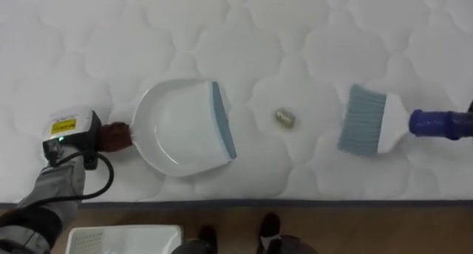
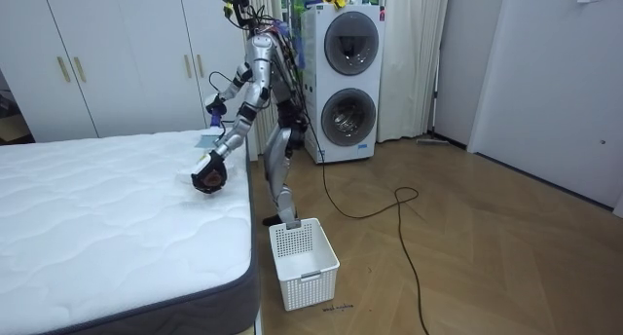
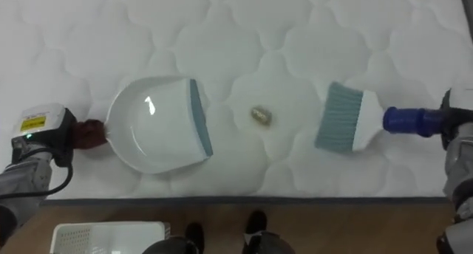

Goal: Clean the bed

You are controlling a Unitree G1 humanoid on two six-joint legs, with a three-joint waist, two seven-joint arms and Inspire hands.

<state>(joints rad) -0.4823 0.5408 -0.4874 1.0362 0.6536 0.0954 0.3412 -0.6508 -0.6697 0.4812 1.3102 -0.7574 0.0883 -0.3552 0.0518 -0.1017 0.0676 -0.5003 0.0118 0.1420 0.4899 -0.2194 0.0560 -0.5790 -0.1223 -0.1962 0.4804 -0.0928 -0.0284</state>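
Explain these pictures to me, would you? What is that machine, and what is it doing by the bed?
It is a two-legged robot with two arms, standing beside a bare mattress. The room view is taken from across the room; the two eye views come from cameras in its head, looking down. Its left hand grips a white dustpan lying on the mattress; its right hand holds a blue-handled brush. Between them lies a small scrap. A white basket stands on the floor.
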